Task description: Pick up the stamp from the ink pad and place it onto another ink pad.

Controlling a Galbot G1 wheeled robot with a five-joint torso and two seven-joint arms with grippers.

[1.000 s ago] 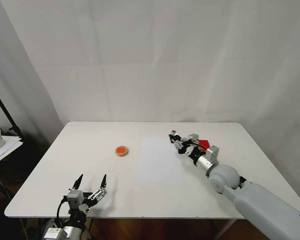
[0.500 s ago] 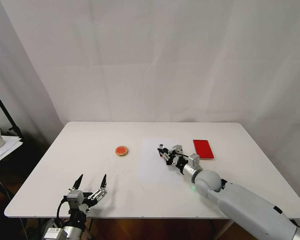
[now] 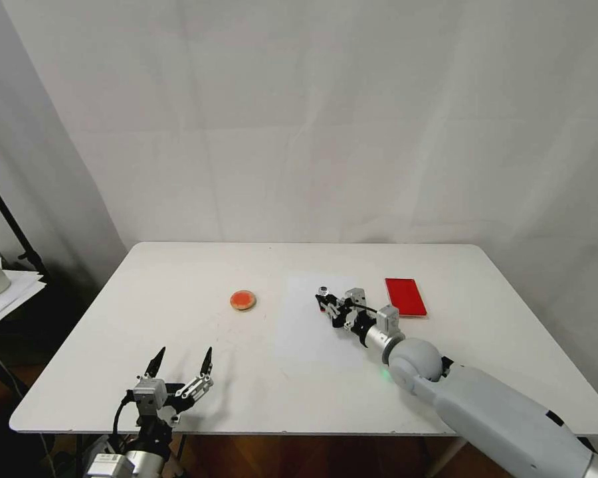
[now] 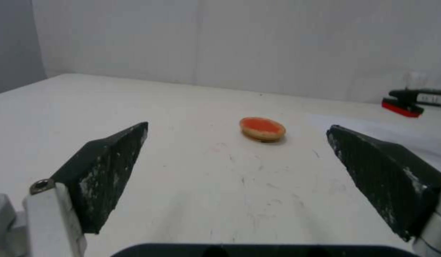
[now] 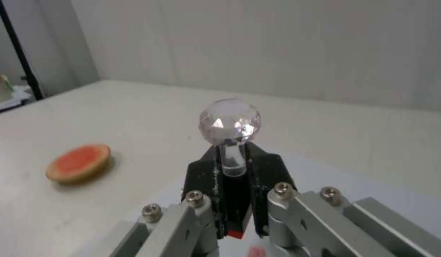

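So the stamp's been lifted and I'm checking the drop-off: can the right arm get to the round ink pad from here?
Probably yes. The right gripper, shut on the stamp, has bare table between it and the round ink pad.

Right arm stretched forward over the middle of the table, its metal right gripper point(image 3: 327, 305) with black fingers point(image 5: 265, 167) clamped together around something slim, seemingly just above the surface. Left arm low at the near table edge, black-tipped left gripper point(image 3: 183, 362) pointing up, fingers point(image 4: 104, 167) spread wide.
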